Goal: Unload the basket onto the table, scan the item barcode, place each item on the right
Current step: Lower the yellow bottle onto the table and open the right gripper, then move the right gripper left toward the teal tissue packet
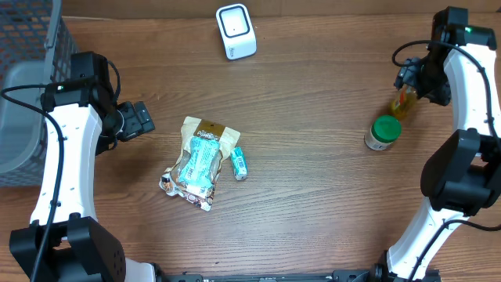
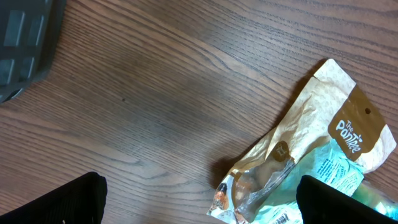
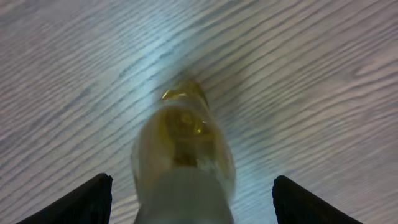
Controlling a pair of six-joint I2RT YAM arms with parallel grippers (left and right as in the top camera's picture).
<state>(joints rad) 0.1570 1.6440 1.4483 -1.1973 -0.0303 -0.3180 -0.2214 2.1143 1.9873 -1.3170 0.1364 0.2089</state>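
Right gripper (image 3: pixel 191 182), jaws wide, straddles the yellow bottle (image 3: pixel 183 140) at three o'clock without gripping it. Left gripper (image 2: pixel 199 182) gapes empty, facing bare table beside the pouch (image 2: pixel 305 143), probably to pick it.

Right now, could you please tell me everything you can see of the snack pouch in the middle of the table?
The snack pouch is a flat, crinkled packet of tan, paper-like material. It has a brown label with white lettering at its top and a teal printed panel lower down, and a glossy clear part shows near the bottom end. It lies slightly slanted on the wooden table, and no gripper holds it. A small teal-labelled item lies by its right edge; whether they touch is unclear.
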